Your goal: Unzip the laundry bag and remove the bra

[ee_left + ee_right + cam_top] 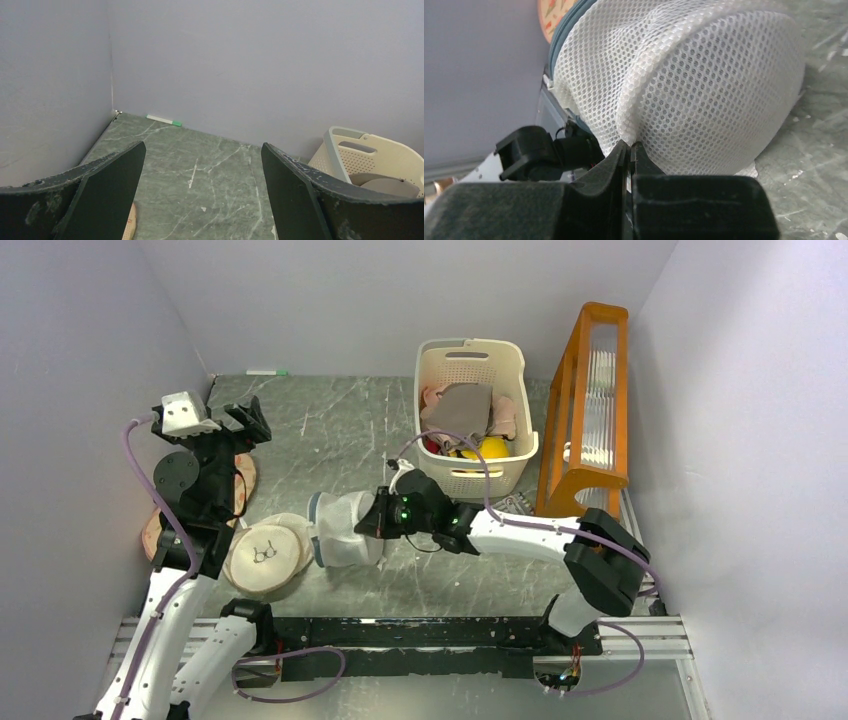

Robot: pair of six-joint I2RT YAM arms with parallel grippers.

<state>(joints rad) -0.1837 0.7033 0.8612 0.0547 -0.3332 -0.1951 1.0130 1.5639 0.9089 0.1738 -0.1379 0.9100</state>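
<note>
The laundry bag (345, 530), a white mesh pouch with a blue-grey zip rim (565, 31), lies on its side on the marble table near the middle. My right gripper (374, 516) reaches it from the right. In the right wrist view the gripper (630, 146) is shut, pinching a fold of the bag's mesh (704, 85) between its tips. My left gripper (250, 425) hangs raised at the far left, well away from the bag. Seen from the left wrist, it (202, 147) is wide open with only table between the fingers. The bra is hidden.
A cream slatted basket (430, 365) full of clothes stands at the back, with an orange rack (590, 400) to its right. Flat cream round pads (268, 555) lie left of the bag, and pink patterned pads (245, 475) lie under the left arm. A marker (266, 372) lies by the back wall.
</note>
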